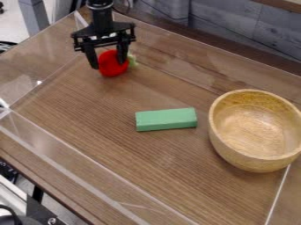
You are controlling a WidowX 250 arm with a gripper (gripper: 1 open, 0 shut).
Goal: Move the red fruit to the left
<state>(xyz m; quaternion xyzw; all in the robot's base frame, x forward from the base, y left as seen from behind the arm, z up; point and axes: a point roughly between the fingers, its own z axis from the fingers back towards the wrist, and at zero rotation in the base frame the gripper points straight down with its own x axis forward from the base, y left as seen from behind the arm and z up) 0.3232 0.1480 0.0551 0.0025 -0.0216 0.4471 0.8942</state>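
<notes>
The red fruit [112, 63] is small, round and bright red, with a bit of green leaf on its right side. It rests on the wooden table at the upper left. My gripper [107, 54] points straight down right over it, black fingers spread open on either side of the fruit. The fingertips reach down to about the fruit's height. Whether a finger still touches the fruit I cannot tell.
A green rectangular block [165, 119] lies mid-table. A wooden bowl [256, 128] stands at the right. Clear acrylic walls [35, 132] fence the tabletop along the left and front edges.
</notes>
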